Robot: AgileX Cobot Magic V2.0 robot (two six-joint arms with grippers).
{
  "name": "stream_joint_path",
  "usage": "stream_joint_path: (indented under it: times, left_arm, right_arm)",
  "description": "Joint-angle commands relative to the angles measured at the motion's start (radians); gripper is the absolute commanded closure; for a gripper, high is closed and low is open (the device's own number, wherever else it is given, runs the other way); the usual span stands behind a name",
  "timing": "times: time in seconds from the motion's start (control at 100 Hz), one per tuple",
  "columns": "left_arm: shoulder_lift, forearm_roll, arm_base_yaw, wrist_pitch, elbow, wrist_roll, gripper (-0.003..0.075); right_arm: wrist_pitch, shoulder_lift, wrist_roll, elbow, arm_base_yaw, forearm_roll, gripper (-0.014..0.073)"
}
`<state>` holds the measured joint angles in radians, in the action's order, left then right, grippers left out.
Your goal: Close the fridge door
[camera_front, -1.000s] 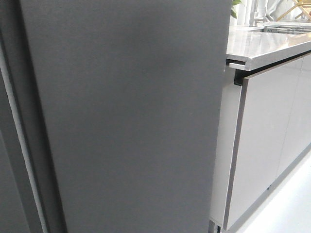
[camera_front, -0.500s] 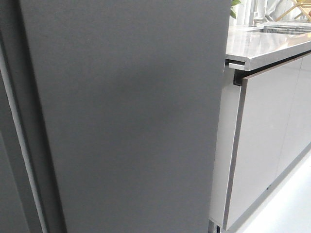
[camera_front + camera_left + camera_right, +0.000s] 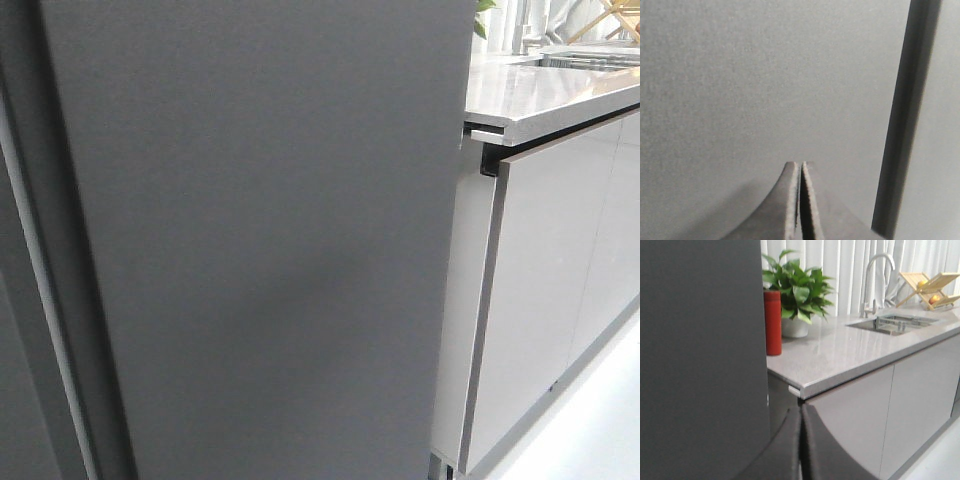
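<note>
The fridge door (image 3: 270, 240) is a matte dark-grey slab that fills most of the front view; no gripper shows there. Its left edge runs beside a narrow pale strip (image 3: 40, 290) and the matching dark panel (image 3: 12, 380). In the left wrist view my left gripper (image 3: 800, 163) is shut and empty, its tips close against a flat grey face (image 3: 755, 80), with a dark vertical seam (image 3: 907, 110) beside it. In the right wrist view my right gripper (image 3: 801, 409) is shut and empty, just off the door's edge (image 3: 700, 360), in front of the cabinet.
A pale countertop (image 3: 840, 357) with glossy cabinet fronts (image 3: 545, 290) stands right of the door. On it are a red bottle (image 3: 772, 322), a potted plant (image 3: 797, 295), a sink with tap (image 3: 890, 322) and a wooden rack (image 3: 930, 287). White floor (image 3: 600, 420) lies at the lower right.
A faint shadow on the door face has slid downward. The door, the counter and the cabinets hold the same places in the front view.
</note>
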<state>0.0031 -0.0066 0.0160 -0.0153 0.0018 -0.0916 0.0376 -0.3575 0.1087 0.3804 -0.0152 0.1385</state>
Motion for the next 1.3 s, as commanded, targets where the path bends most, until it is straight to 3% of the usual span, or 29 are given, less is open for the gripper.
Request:
stream_joint_path:
  times: [0.0,0.49,1.29]
  left_arm:
    - [0.019,-0.002,0.008,-0.077,0.028,-0.004,0.0741]
    - [0.019,-0.002,0.008,-0.077,0.028,-0.004,0.0741]
    - [0.019,-0.002,0.008,-0.077,0.028,-0.004,0.0741]
  right_arm:
    - [-0.112,0.047,-0.001,-0.055,-0.007,0.004,0.0670]
    - [-0.207,0.299,-0.001,-0.405,-0.017,0.004,0.0670]
    - [-0.168,0.355,-0.001,-0.403,-0.028,0.004,0.0670]
